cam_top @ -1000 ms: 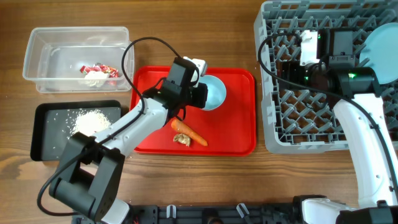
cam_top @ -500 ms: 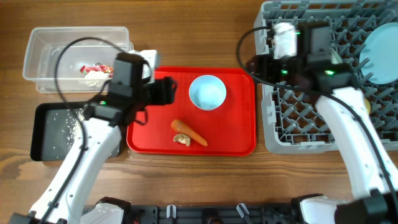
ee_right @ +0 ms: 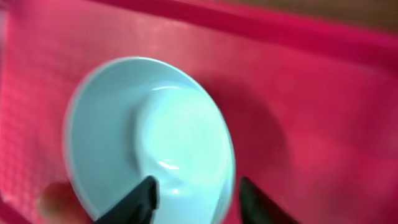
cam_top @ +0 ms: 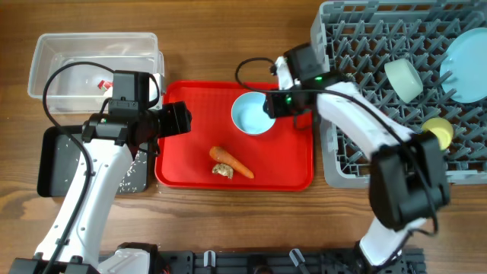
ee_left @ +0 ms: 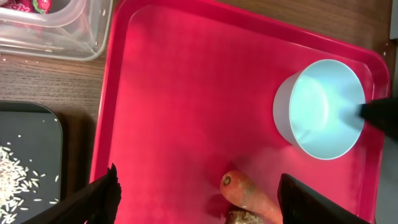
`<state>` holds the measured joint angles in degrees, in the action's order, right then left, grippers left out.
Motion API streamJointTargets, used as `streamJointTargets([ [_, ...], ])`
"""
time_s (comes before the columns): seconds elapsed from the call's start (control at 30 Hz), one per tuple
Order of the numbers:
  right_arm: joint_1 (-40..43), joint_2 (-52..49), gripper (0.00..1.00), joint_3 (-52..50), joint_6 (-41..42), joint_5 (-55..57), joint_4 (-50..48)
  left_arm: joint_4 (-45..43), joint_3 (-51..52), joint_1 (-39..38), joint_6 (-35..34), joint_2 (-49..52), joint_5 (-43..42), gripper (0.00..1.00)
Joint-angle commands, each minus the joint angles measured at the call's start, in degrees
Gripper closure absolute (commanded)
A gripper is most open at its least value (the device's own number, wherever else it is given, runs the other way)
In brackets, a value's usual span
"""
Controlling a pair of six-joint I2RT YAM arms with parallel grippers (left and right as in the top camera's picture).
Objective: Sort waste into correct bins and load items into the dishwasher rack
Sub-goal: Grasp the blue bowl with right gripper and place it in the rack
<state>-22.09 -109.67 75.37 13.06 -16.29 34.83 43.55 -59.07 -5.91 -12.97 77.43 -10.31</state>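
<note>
A light blue bowl (cam_top: pixel 251 116) (ee_left: pixel 323 109) (ee_right: pixel 149 130) stands upright on the red tray (cam_top: pixel 289 171). My right gripper (cam_top: pixel 272 103) (ee_right: pixel 198 196) is open and straddles its right rim, one finger inside and one outside, with a gap on each side of the wall. My left gripper (cam_top: pixel 176 119) (ee_left: pixel 205 199) hangs open and empty over the tray's left part. The orange carrot (cam_top: pixel 232 161) (ee_left: pixel 249 193) and a brown food scrap (cam_top: pixel 224 172) (ee_left: pixel 244 218) lie just ahead of it, between its fingers' lines.
The clear tub (cam_top: pixel 53 46) holds the red wrapper (cam_top: pixel 103 84). The black tray (cam_top: pixel 52 171) holds rice grains (ee_left: pixel 15 174). At the right, the grey rack (cam_top: pixel 358 160) carries another bowl (cam_top: pixel 403 80), a plate (cam_top: pixel 466 57) and a yellow cup (cam_top: pixel 437 131).
My left gripper let go of the bowl, opened and drew back left. My right arm swung from the rack to the bowl's rim, its jaws narrowing.
</note>
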Motion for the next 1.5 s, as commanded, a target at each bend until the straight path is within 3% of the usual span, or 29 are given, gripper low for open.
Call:
streamJointTargets([
  [0.0, -0.46, -4.79, 0.78, -0.02, 2.86, 1.11, -0.72, 0.04, -0.17, 0.31, 0.07, 0.37, 0.11, 0.17],
  [0.13, -0.2, -4.57, 0.95, 0.24, 5.51, 4.79, -1.03, 0.07, -0.17, 0.31, 0.07, 0.37, 0.13, 0.17],
  [0.37, 0.76, 2.51, 0.96, 1.68, 5.07, 12.24, -1.18, 0.02, -0.17, 0.31, 0.07, 0.37, 0.11, 0.17],
  [0.53, 3.19, 13.64, 0.96, 1.68, 4.31, 25.18, -1.4, 0.04, -0.17, 0.31, 0.07, 0.37, 0.11, 0.16],
  [0.67, 6.05, 21.55, 0.96, 1.68, -2.8, 40.46, -4.17, 0.02, -0.17, 0.31, 0.07, 0.37, 0.13, 0.16],
  [0.87, 10.73, 23.54, 0.96, 1.66, -13.51, 59.91, -12.57, 0.04, -0.17, 0.31, 0.04, 0.37, 0.11, 0.16],
  [1.23, 19.89, 15.65, 0.96, 1.66, -31.23, 69.81, -40.3, 0.07, -0.17, 0.31, 0.04, 0.37, 0.11, 0.16],
  [1.47, 25.05, 2.21, 0.96, 1.66, -51.67, 72.24, -61.29, 0.04, -0.17, 0.31, 0.04, 0.37, -0.13, 0.16],
])
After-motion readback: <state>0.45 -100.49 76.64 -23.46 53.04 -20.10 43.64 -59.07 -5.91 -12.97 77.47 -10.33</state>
